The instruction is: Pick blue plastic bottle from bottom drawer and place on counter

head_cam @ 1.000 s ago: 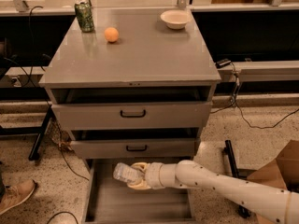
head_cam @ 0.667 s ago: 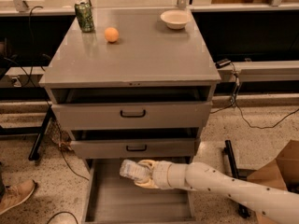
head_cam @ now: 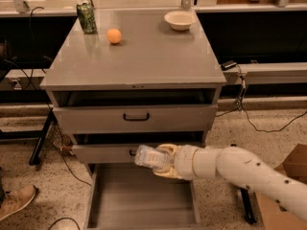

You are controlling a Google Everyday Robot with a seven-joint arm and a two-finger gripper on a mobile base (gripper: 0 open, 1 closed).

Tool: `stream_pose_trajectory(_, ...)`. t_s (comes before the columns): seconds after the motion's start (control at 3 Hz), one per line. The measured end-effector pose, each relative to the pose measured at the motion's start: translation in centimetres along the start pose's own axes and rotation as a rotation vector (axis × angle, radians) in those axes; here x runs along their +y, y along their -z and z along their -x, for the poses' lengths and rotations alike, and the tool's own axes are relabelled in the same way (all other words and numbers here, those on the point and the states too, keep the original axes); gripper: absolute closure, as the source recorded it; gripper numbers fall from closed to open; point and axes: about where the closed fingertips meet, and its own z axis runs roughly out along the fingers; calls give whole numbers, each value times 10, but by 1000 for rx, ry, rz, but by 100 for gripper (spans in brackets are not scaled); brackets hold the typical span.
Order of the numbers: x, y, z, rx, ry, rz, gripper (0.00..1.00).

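Observation:
The blue plastic bottle (head_cam: 149, 157) lies sideways in my gripper (head_cam: 162, 161), which is shut on it. They hang above the open bottom drawer (head_cam: 139, 200), in front of the middle drawer's front. My white arm (head_cam: 240, 169) comes in from the lower right. The counter (head_cam: 136, 49) is the grey top of the cabinet, well above the gripper.
On the counter stand a green soda can (head_cam: 87, 17) at the back left, an orange ball (head_cam: 114, 35) beside it and a white bowl (head_cam: 179, 19) at the back right. Two upper drawers (head_cam: 135, 117) stand slightly open. A shoe (head_cam: 14, 201) and a cardboard box (head_cam: 288, 190) flank the cabinet.
My gripper has risen with the bottle, from low over the bottom drawer's floor to the level of the middle drawer's front, and shifted slightly right.

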Motion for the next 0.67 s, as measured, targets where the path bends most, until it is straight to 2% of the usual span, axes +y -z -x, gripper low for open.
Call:
stream_pose_trajectory(0.33, -28, 47, 33, 42, 82, -17, 100)
stream_pose_trajectory(0.67, -28, 46, 33, 42, 82, -16, 100)
